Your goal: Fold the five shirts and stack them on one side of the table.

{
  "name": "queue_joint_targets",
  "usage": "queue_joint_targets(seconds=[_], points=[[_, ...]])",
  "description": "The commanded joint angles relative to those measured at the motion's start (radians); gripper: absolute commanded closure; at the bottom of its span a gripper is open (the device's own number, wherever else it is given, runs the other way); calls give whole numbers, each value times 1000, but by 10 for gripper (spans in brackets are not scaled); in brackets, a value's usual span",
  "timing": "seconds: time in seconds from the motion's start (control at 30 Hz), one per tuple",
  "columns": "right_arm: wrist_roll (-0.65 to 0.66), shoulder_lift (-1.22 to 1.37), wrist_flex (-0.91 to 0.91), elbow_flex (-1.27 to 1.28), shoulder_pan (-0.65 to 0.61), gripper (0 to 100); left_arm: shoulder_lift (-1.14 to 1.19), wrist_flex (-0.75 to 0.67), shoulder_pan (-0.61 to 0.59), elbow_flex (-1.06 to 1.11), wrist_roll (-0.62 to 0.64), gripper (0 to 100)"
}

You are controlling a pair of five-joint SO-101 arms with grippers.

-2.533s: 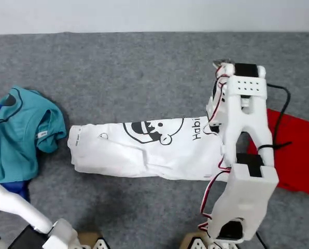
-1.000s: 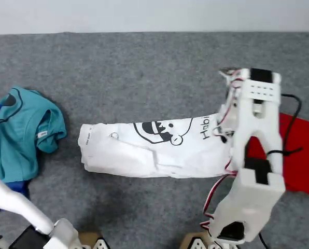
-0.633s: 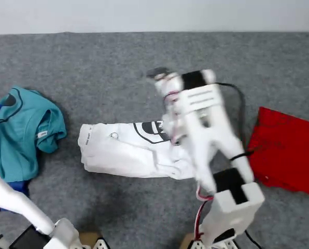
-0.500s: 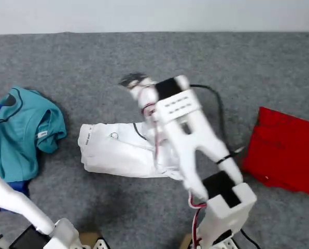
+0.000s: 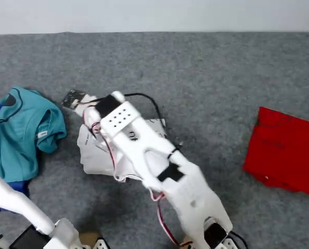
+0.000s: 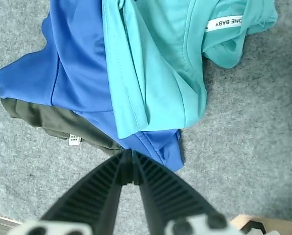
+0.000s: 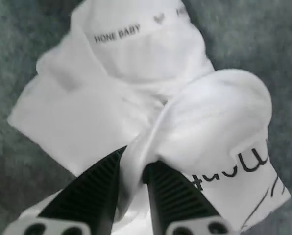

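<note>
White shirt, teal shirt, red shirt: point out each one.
white shirt (image 5: pixel 91 154), high view, bunched cloth on its teal-shirt side.
teal shirt (image 5: pixel 19 129), high view, middle of its body.
red shirt (image 5: pixel 284 150), high view, middle of the folded cloth.

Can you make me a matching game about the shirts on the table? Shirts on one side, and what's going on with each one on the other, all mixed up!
Shirts:
1. white shirt
2. red shirt
3. teal shirt
4. blue shirt

What's going on:
A. under the teal one, over a dark olive shirt
B. folded flat, lying alone
C. pinched in the right gripper
D. crumpled on top of the blue one

Pairs: 1-C, 2-B, 3-D, 4-A
</note>
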Motion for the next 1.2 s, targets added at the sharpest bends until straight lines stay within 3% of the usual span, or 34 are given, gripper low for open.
queue_joint_targets(seconds=[0.0,0.1,0.27,0.33,0.47,0.6,0.77,0.93,1.17], points=[[-5,124,59,-295,-36,988,-32,9,8,-4,-6,994],[-3,242,97,-473,-44,970,-31,5,8,-4,-6,994],[-9,337,183,-707,-54,744,-29,5,8,-4,-6,994],[-9,328,196,-761,-59,716,-28,5,8,-4,-6,994],[-5,223,197,-741,-30,755,-34,5,8,-4,-6,994],[-3,64,197,-554,-1,809,-34,8,8,-4,-6,994],[2,-154,196,-153,68,997,-35,11,8,-4,-6,994],[34,-305,193,158,173,987,-35,12,8,-4,-6,994],[75,-236,154,190,165,988,-35,12,3,-4,-5,994]])
